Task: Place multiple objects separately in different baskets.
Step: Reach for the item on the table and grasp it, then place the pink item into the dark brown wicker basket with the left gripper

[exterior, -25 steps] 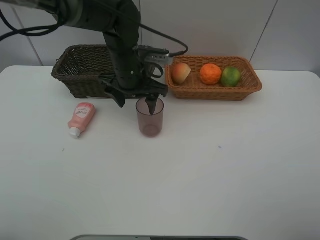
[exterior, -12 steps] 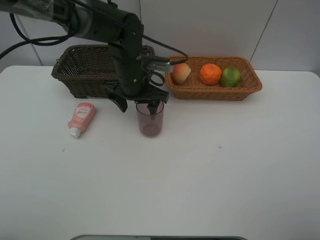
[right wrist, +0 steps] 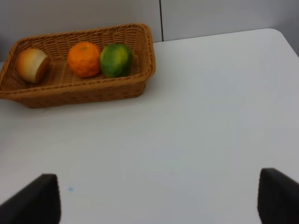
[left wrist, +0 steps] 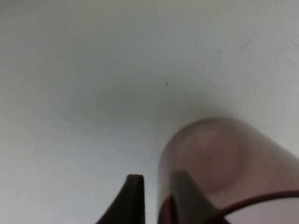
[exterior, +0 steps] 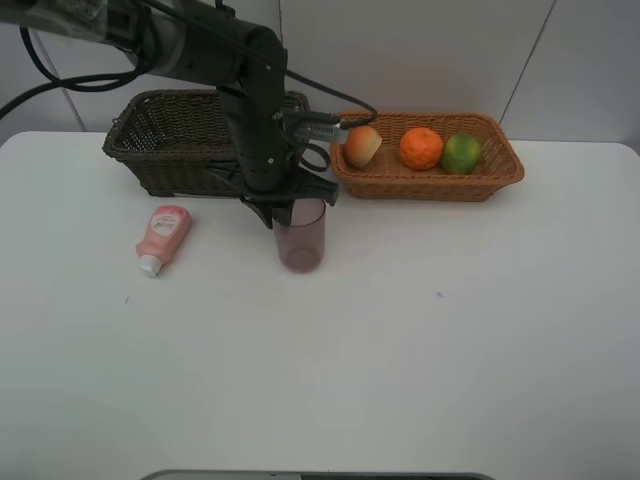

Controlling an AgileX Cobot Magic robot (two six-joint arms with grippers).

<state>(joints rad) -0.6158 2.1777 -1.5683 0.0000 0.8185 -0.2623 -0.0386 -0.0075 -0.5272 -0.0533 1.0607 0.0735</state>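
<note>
Looking past the end effector [left wrist: 156,179] at the bottom edge of the frame, slightly left of centre: two dark fingers [left wrist: 134,198], set close together and clamped on the wall of a translucent purple cup [left wrist: 210,158]. One finger outside the wall, the other inside, dimmed through the plastic. Cup filling the lower right of the frame, round base visible at its far end, darker rim cut off at the bottom right corner. Beyond, a pale, blurred tabletop [left wrist: 93,70], with a tiny dark speck [left wrist: 167,84] just above the frame's centre.
</note>
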